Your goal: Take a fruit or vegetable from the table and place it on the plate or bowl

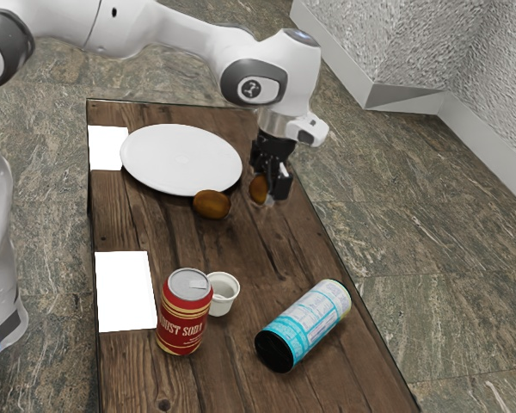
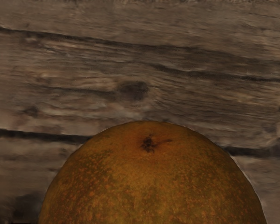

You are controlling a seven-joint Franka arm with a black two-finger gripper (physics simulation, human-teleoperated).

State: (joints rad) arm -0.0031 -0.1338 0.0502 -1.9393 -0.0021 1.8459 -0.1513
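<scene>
table [image 1: 267,258]: dark wooden planks, running away from the camera over a stone floor.
arm [image 1: 249,77]: reaching in from the exterior view's upper left, bending down at the wrist over the far half of the table.
gripper [image 1: 267,186]: pointing straight down, clamping the orange fruit [image 1: 258,189] between both black fingers.
orange fruit: sitting in that grip low over the wood, just off the plate [image 1: 181,159] toward the exterior view's right; touching the boards or hanging just clear, cannot tell. Bulging up right under the hand in the wrist view [image 2: 151,182], dark stem spot facing the camera, wood grain running behind.
plate: lying flat and white near the far end.
brown fruit [image 1: 211,204]: resting on the wood just beside the plate's near rim, close to the orange fruit.
soda can [image 1: 185,311]: standing upright, red, toward the near end.
cup [image 1: 223,292]: small, white, standing right against the soda can.
canister [image 1: 304,324]: lying on its side, blue label up, dark end facing the camera.
white sheets: lying flat along the exterior view's left edge, one beside the plate [image 1: 108,146], one beside the soda can [image 1: 125,291].
</scene>
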